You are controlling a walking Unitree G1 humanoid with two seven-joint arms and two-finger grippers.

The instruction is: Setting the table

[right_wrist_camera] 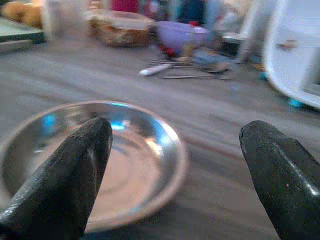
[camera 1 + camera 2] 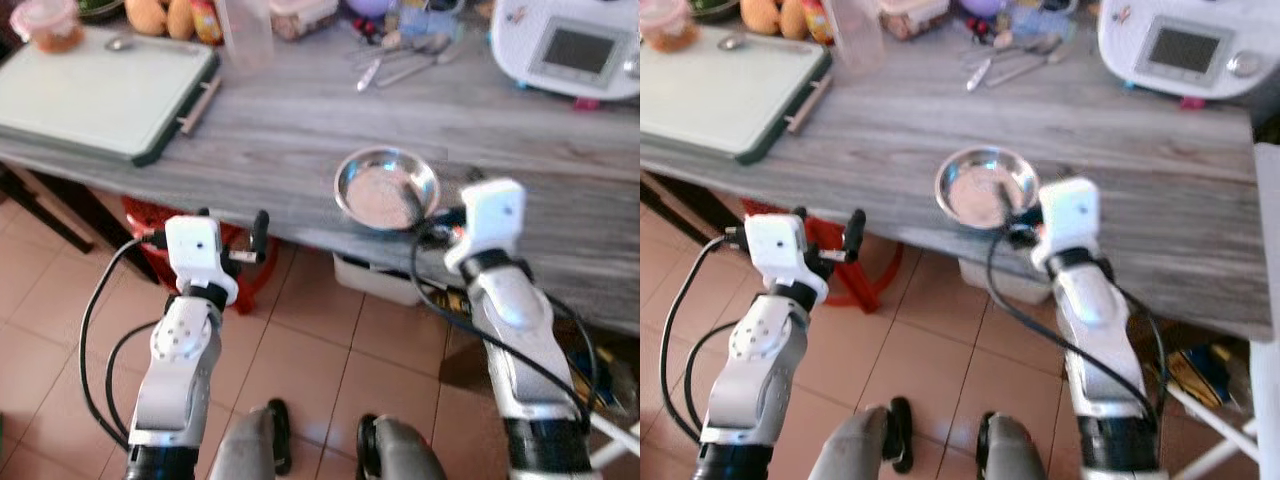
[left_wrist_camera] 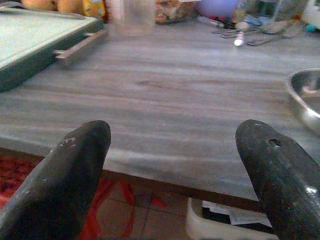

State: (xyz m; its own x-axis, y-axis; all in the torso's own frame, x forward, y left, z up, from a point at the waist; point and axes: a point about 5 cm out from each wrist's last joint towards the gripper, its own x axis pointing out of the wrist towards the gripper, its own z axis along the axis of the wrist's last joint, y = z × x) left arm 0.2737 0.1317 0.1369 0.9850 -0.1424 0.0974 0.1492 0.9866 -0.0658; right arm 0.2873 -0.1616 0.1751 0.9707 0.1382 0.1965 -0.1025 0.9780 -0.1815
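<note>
A grey wood-grain table (image 2: 330, 120) runs across the scene, with tiled floor (image 2: 300, 350) below its near edge. At the far left of the table lies a pale green cutting board (image 2: 95, 95) with a dark rim and a metal handle on its right side; a small spoon (image 2: 118, 43) rests at its back edge and a lidded container (image 2: 50, 22) stands at its far corner. Just right of the board stands a clear plastic cup (image 2: 245, 35). The left gripper (image 2: 232, 235) is held off the table, in front of its near edge and over the floor, with its 2 black fingers (image 3: 65, 175) spread wide apart and nothing between them. Under the table behind it sits something red (image 2: 155, 215), too hidden to identify. Farther right, a round metal bowl (image 2: 385, 187) sits upright near the table's front edge and looks empty. The right gripper (image 1: 175, 170) is just beside the bowl's near right rim, fingers parted wide, one over the bowl and the other over bare tabletop; whether either touches the bowl cannot be told. Behind the bowl, a loose cluster of cutlery (image 2: 400, 58) lies at the back of the table. At the far right stands a white kitchen appliance (image 2: 570, 45) with a grey screen.
</note>
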